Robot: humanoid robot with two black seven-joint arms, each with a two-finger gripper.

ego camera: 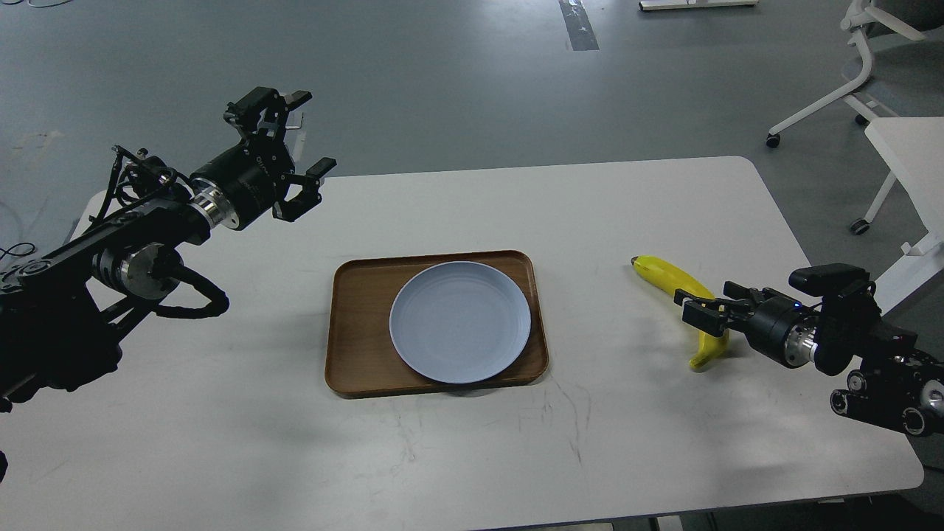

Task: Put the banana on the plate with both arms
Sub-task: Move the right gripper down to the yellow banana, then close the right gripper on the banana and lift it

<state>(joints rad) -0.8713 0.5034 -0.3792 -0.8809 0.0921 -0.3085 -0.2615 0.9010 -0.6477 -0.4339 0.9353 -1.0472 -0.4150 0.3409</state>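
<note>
Grey floor surrounds the white desk [472, 442]. Near its right edge, the right gripper [700, 308], spread, straddles the curved yellow banana [667, 276]; it should seat lower, then clench gently.

My right gripper [699, 308] sat over the banana's [664, 274] middle, fingers apart; whether it touched I couldn't tell. The plate [460, 321] lay on the tray [354, 324]. My left gripper [295, 147] hung open over the table's [472, 214] far-left corner
</note>
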